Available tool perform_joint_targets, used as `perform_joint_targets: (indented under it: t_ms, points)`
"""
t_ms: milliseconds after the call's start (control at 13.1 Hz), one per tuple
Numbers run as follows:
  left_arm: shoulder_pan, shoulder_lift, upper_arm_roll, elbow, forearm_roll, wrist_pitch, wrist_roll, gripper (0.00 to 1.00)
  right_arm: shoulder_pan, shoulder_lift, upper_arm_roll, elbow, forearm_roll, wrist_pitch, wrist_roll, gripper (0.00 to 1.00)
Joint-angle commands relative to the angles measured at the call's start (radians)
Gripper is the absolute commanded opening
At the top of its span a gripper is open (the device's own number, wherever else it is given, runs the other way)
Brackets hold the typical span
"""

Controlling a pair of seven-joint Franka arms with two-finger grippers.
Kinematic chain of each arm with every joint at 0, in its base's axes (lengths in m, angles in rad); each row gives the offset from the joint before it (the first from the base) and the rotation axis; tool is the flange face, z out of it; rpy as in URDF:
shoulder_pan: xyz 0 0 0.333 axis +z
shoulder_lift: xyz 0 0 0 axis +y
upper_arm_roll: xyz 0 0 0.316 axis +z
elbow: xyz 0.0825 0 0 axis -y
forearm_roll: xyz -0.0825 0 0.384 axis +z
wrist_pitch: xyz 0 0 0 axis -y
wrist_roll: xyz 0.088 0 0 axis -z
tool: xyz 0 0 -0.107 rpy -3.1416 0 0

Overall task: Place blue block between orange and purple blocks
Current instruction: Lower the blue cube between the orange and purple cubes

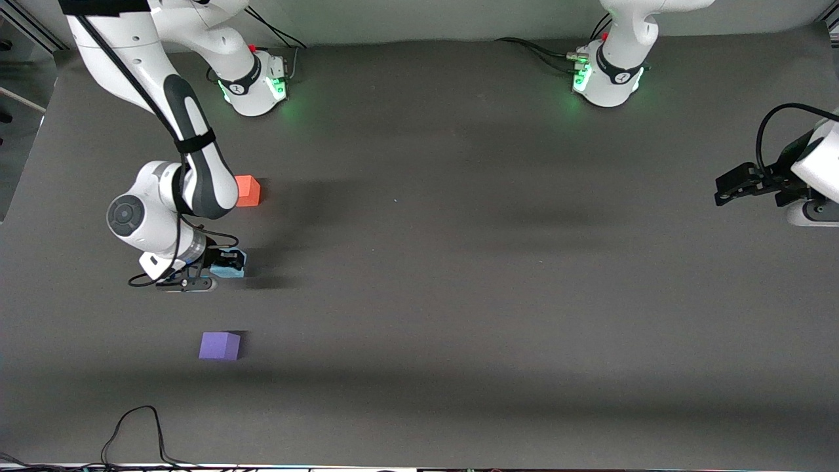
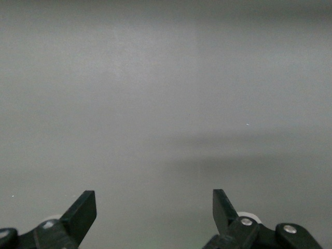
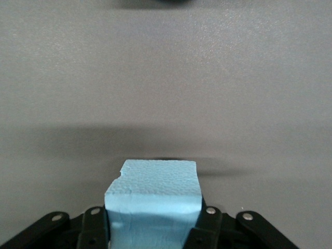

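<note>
My right gripper (image 1: 226, 263) is shut on the light blue block (image 1: 233, 265), which sits low at the table between the other two cubes; the wrist view shows the blue block (image 3: 153, 199) clamped between the black fingers (image 3: 207, 225). The orange block (image 1: 248, 191) lies on the table farther from the front camera, partly covered by my right arm. Nearer the front camera rests the purple block (image 1: 220, 345). My left gripper (image 1: 724, 189) waits open at the left arm's end of the table, its fingertips (image 2: 83, 210) wide apart over bare table.
A grey mat (image 1: 459, 295) covers the table. Both arm bases (image 1: 255, 82) stand along the edge farthest from the front camera. A black cable (image 1: 134, 432) loops on the mat near the front edge, close to the purple block.
</note>
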Motion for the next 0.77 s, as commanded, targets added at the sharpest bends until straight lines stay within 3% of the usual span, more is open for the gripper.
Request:
perform_joint_targets:
  t_ms: [0, 153, 383, 536, 613, 689]
  points:
    - [0.002, -0.006, -0.003, -0.009, 0.008, 0.017, 0.001, 1.00, 0.013, 0.020, -0.009, -0.003, 0.032, 0.037, -0.032, 0.22]
    - [0.002, -0.005, -0.003, -0.009, 0.008, 0.015, 0.001, 1.00, 0.013, 0.031, -0.009, -0.010, 0.057, 0.057, -0.062, 0.24]
    - [0.002, -0.005, -0.003, -0.009, 0.007, 0.017, 0.000, 1.00, 0.013, 0.064, -0.009, -0.009, 0.188, 0.064, -0.183, 0.26]
    - [0.002, -0.005, -0.003, -0.009, 0.005, 0.018, 0.000, 1.00, 0.015, 0.069, -0.009, -0.009, 0.216, 0.064, -0.214, 0.33]
    - [0.002, -0.005, -0.003, -0.009, 0.005, 0.018, 0.000, 1.00, 0.015, 0.071, -0.010, -0.007, 0.216, 0.064, -0.214, 0.53]
    - [0.002, -0.005, -0.003, -0.009, 0.005, 0.018, 0.000, 1.00, 0.015, 0.071, -0.009, -0.007, 0.217, 0.064, -0.213, 1.00]
